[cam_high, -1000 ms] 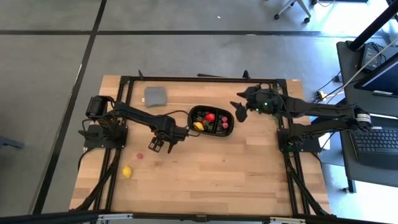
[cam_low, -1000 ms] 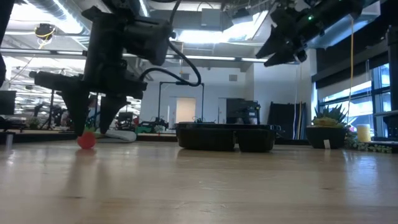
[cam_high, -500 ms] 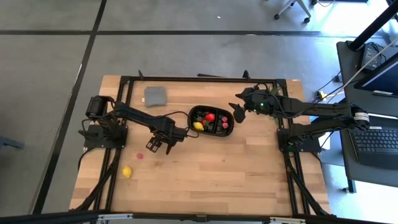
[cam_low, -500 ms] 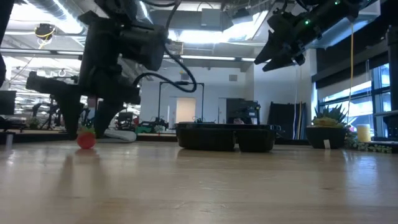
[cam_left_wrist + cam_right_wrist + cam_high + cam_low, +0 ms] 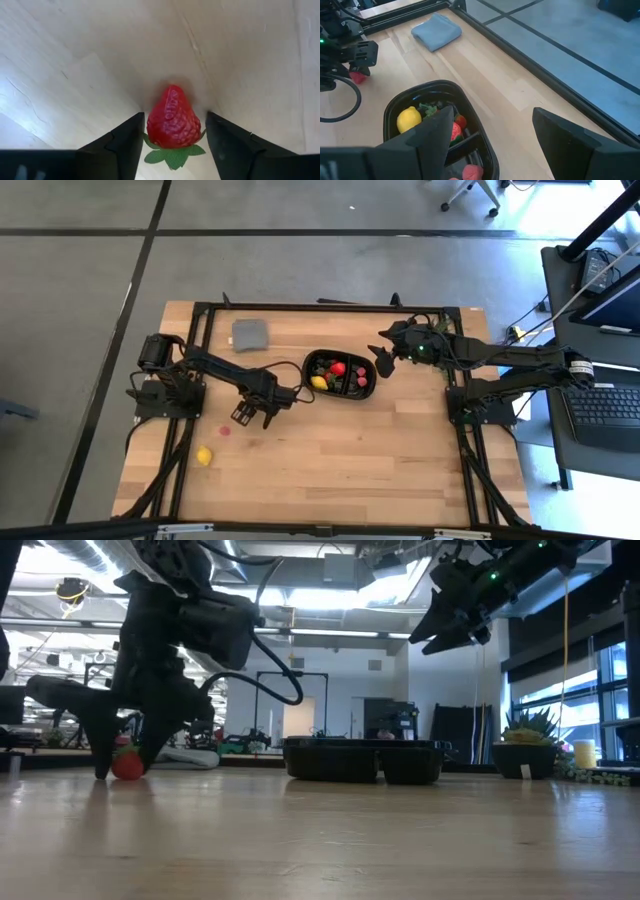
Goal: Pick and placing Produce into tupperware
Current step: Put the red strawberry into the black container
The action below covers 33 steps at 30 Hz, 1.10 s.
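Strawberry, small red toy with green leaves (image 5: 173,120), lies on the wooden table (image 5: 340,450) lower left of the glossy black tray (image 5: 340,374), between the left gripper's (image 5: 172,142) spread, unclosed fingers (image 5: 122,145).

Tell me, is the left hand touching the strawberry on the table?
Apart. The left wrist view shows the strawberry between the open fingers of the left hand, with a strip of bare table on each side of it.
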Available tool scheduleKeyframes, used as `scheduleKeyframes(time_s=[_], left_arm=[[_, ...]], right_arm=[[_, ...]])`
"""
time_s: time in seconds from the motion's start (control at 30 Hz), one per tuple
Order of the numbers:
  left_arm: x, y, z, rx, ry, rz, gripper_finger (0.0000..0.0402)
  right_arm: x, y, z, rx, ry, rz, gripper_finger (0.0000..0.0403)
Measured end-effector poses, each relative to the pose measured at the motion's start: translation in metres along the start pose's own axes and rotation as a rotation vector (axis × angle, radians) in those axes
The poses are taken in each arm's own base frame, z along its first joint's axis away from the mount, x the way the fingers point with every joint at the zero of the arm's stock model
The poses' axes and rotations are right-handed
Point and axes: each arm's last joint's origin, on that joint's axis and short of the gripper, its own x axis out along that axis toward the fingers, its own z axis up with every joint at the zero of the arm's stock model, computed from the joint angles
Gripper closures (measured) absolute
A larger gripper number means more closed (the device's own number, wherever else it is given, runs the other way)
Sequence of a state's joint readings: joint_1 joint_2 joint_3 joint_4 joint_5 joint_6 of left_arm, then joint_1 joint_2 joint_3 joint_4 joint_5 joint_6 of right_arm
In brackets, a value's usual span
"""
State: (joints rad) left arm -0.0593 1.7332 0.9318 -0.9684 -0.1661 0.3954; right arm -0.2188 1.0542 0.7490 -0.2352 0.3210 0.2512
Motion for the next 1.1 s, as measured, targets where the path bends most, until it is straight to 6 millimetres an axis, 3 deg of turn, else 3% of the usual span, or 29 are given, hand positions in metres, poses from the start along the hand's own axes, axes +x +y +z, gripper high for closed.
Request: scheduleKeyframes(time_s=[0.37, 0.57, 0.8, 1.1], left_arm=[[0.000, 0.000, 0.000, -0.002, -0.004, -0.002, 0.0272], [-0.012, 0.008, -0.002, -0.036, 0.007, -0.097, 0.0279], [-0.054, 0.044, 0.009, -0.137, -0.142, -0.045, 0.0281], [-0.114, 0.101, 0.036, -0.371, -0.646, 0.174, 0.0274]], right_arm=[[0.000, 0.000, 0.000, -0.001, 0.000, 0.000, 0.0127], [0.000, 0.000, 0.000, -0.001, 0.000, 0.000, 0.0127], [0.000, 0.000, 0.000, -0.001, 0.000, 0.000, 0.0127], [0.000, 0.000, 0.000, -0.002, 0.000, 0.000, 0.0127]])
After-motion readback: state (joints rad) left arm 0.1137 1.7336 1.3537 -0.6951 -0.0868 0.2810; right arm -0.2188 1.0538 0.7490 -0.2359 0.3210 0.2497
